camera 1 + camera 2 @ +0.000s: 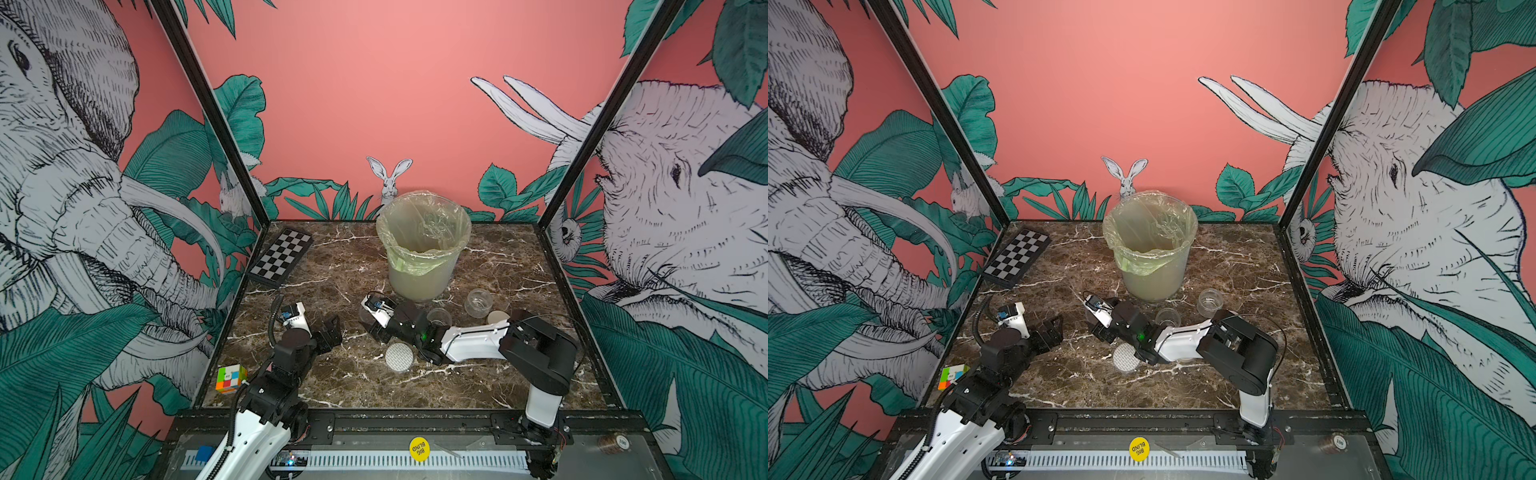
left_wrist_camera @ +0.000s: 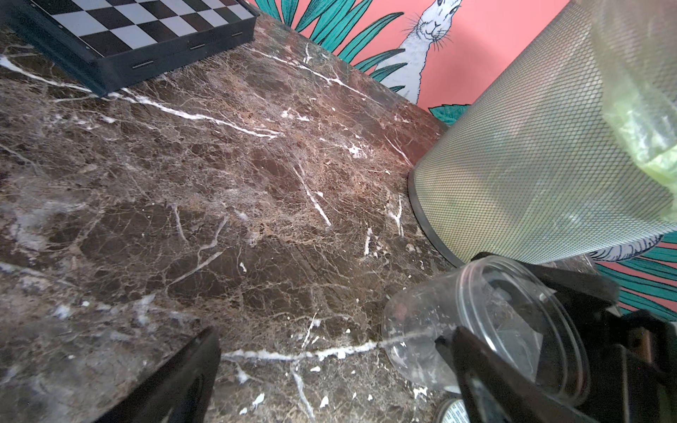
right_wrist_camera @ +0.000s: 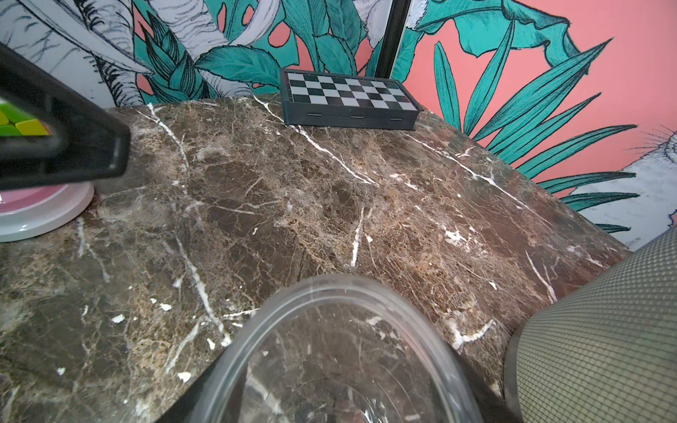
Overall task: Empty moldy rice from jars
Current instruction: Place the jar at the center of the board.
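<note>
At the left edge of the worktop (image 1: pixel 332 386) a colour cube (image 1: pixel 230 378) sits near the front, by the left arm. Behind it, a folded chessboard (image 1: pixel 280 257) lies flat against the left wall.

The left gripper (image 1: pixel 331 331) is low over the worktop with its fingers spread wide and nothing between them.

Just right of it the right gripper (image 1: pixel 369 322) points leftward, and its fingers pinch the tall jar (image 2: pixel 439 329) by the sides. This jar is tilted, has no lid and is clear right through, with the marble showing through its walls in both wrist views. Whether its base touches the worktop cannot be told. Small pale specks (image 2: pixel 258 399) lie on the worktop near it; whether they are rice or flecks in the marble cannot be told.

In front of the right arm's wrist a dotted lid (image 1: pixel 399 356) lies flat on the worktop.

Behind the tall jar, at the middle back, stands the mesh bin (image 1: pixel 419 282), lined with a greenish bag (image 1: pixel 424 232). What lies inside it cannot be made out.

Right of the bin's foot, a squat jar (image 1: pixel 438 318) stands upright and open, close against the right arm. A second squat jar (image 1: pixel 478 303) stands upright and open a little further right. Both look clear. A beige lid (image 1: pixel 498 318) lies flat just beside the second one, partly hidden by the arm
</note>
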You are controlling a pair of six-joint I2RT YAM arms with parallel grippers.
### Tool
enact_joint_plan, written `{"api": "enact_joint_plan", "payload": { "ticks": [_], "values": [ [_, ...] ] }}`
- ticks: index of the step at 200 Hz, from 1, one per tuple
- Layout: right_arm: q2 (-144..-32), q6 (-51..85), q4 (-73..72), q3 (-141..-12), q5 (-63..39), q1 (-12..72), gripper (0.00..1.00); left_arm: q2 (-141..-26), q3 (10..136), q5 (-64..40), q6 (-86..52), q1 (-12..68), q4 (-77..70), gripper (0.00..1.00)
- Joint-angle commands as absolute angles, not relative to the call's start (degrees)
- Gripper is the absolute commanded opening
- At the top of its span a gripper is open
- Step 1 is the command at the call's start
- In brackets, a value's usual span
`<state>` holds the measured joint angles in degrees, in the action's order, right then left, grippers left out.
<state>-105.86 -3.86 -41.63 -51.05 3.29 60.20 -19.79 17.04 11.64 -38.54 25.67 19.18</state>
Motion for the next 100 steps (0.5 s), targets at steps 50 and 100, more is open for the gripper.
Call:
{"api": "enact_joint_plan", "payload": {
  "ticks": [50,100],
  "values": [
    [-108.86,-2.21,-48.21,-51.06,5.19,60.65,0.65,-19.38,15.91,11.95,-38.73,25.4,17.31,0.99],
    [-108.46,-2.61,-48.12,-49.84,5.76,60.7,0.79,-18.9,15.98,11.47,-38.67,25.4,17.81,1.0]
  ]
}}
